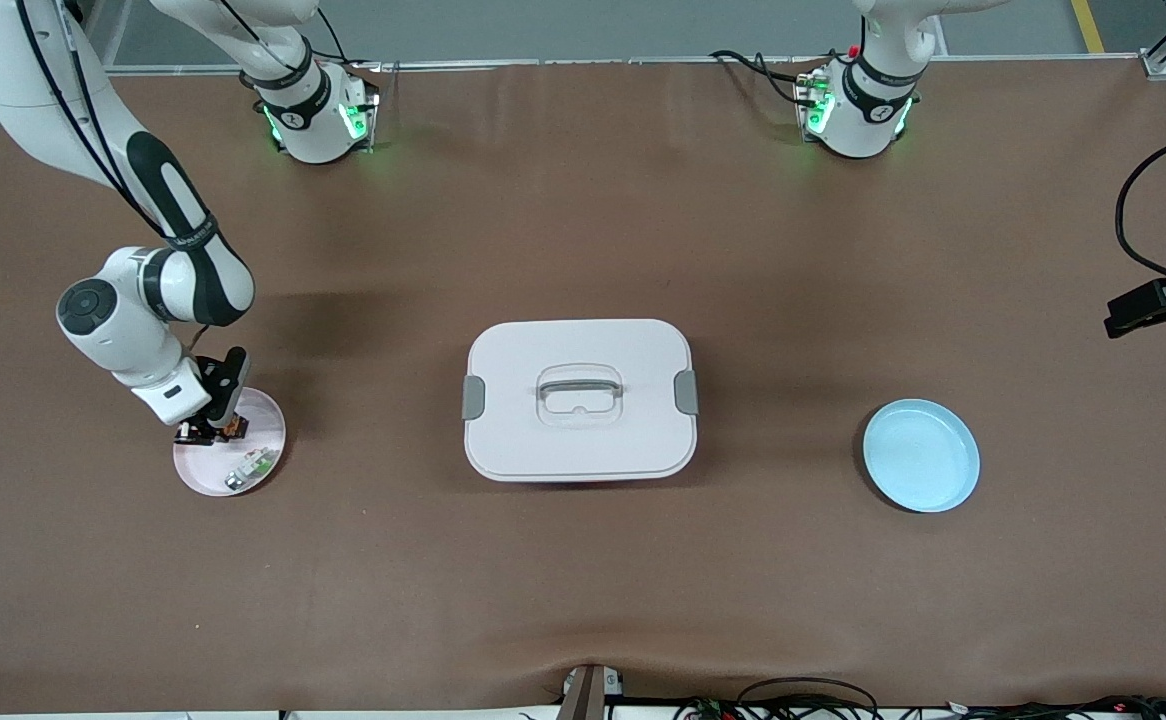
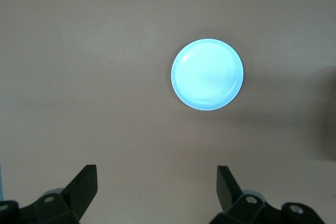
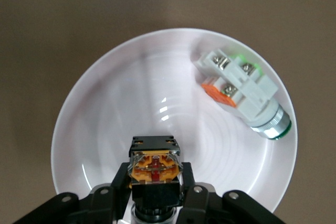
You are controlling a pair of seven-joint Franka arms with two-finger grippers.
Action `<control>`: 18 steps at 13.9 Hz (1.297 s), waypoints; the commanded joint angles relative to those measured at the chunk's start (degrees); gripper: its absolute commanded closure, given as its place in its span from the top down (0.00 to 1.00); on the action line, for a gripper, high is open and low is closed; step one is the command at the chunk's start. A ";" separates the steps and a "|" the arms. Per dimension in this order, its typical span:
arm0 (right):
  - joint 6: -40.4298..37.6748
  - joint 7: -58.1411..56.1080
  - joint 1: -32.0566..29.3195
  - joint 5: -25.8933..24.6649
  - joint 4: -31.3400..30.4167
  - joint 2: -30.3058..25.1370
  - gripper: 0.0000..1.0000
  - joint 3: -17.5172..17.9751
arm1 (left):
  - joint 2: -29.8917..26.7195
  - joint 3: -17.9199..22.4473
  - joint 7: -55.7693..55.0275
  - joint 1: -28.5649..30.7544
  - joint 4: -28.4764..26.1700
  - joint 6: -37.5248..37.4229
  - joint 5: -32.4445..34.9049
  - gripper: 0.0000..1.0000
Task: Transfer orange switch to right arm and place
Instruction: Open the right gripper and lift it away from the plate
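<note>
The orange switch [image 3: 155, 163], a small black block with an orange face, sits between the fingers of my right gripper [image 3: 156, 176]. In the front view the right gripper [image 1: 211, 428] is low over the pale pink plate [image 1: 268, 420] at the right arm's end of the table, with the switch [image 1: 233, 427] in it. I cannot tell whether the switch touches the plate [image 3: 105, 103]. My left gripper [image 2: 157, 174] is open and empty, high above the bare table beside the light blue plate [image 2: 207, 74].
A green-white-silver part [image 3: 244, 93] lies in the pink plate, nearer the front camera than the switch [image 1: 251, 468]. A white lidded box [image 1: 580, 400] stands mid-table. The blue plate [image 1: 921, 455] lies toward the left arm's end. A black cabled device [image 1: 1158, 305] juts in there.
</note>
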 commanded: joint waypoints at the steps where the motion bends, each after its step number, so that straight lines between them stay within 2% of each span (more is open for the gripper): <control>1: -0.33 0.17 -2.28 -0.70 2.37 1.62 1.00 0.94 | -4.45 5.00 0.95 -3.89 -6.03 3.81 -2.25 1.00; 4: -0.77 0.26 -2.11 -0.70 2.54 1.53 1.00 0.94 | -10.15 5.63 0.86 -4.42 -14.11 8.81 -2.96 1.00; 6: -4.79 0.26 -2.19 -0.61 3.85 1.09 1.00 0.94 | -14.20 5.54 0.16 -3.81 -19.65 12.07 -3.92 1.00; 7: -7.16 0.26 -2.19 -0.61 4.82 0.83 1.00 0.94 | -14.91 5.54 0.16 -3.81 -20.29 12.00 -4.02 1.00; 11: -15.86 1.91 -2.46 -0.17 7.54 -1.89 1.00 0.94 | -15.27 5.28 0.25 -3.90 -20.03 11.73 -4.11 1.00; 14: -25.26 11.47 -2.37 -0.26 9.48 -4.61 1.00 0.94 | -14.92 5.19 0.33 -4.33 -18.28 11.73 -4.11 1.00; 18: -33.00 23.95 -2.28 -0.08 11.06 -9.18 1.00 1.11 | -13.25 4.84 0.51 -4.42 -13.97 11.65 -4.11 1.00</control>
